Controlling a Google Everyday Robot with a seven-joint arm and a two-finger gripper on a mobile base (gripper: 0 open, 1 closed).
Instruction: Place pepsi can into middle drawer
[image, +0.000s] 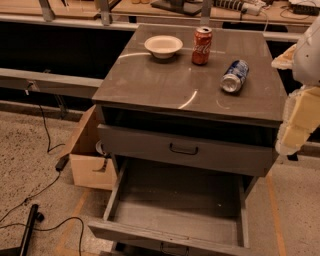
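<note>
Grey middle drawer (175, 197) open; gripper (296, 125) far right.

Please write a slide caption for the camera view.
Pepsi can lying on the cabinet top, middle drawer open below, end effector at the right edge.

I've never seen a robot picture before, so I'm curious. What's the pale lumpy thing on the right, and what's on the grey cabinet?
That pale thing at the right edge is the robot's gripper, the part it grabs with. One camera looks down at the cabinet top. On it sit a white bowl, a red can standing up, and the blue pepsi can lying on its side, not held by anything. Lower down, the middle drawer is pulled out, with a bare floor.
</note>
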